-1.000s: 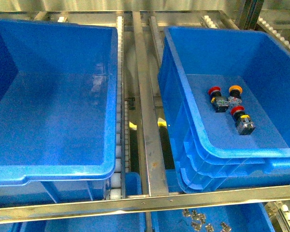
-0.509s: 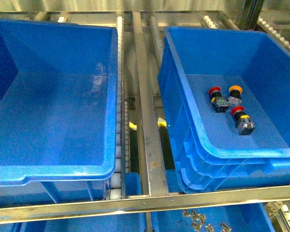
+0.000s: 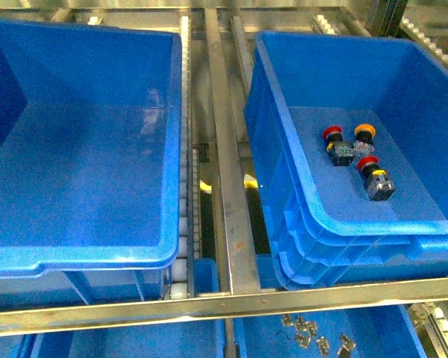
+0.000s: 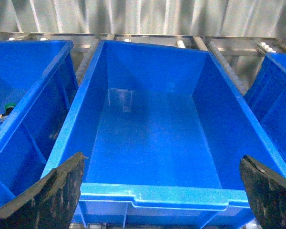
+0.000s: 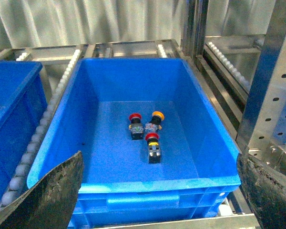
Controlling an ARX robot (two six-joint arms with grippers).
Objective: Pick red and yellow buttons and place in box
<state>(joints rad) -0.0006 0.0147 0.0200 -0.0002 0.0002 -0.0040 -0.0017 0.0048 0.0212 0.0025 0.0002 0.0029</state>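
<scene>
The box (image 3: 325, 220) is the right-hand blue bin with a doubled rim, also in the right wrist view (image 5: 133, 187). On its floor lie three buttons close together: a red one (image 3: 331, 135), a yellow one (image 3: 364, 131) and another red one (image 3: 369, 163). The right wrist view shows the same red button (image 5: 135, 117), yellow button (image 5: 157, 115) and second red button (image 5: 152, 137). My right gripper (image 5: 159, 159) hangs open in front of the box's near wall, holding nothing. In front of the empty single-rimmed bin (image 4: 152, 195), my left gripper (image 4: 160, 156) is open too. Neither arm shows in the front view.
The empty single-rimmed blue bin (image 3: 82, 257) stands left of the box, with a steel rail (image 3: 224, 149) and roller tracks between them. A further blue bin (image 4: 19, 95) holds a green-capped part (image 4: 9, 106). Small metal parts (image 3: 313, 339) lie in a lower bin. A perforated steel post (image 5: 269, 81) stands beside the box.
The front view has shifted slightly, so the bins and buttons sit a little higher in the frame. The buttons lie in the same arrangement.
</scene>
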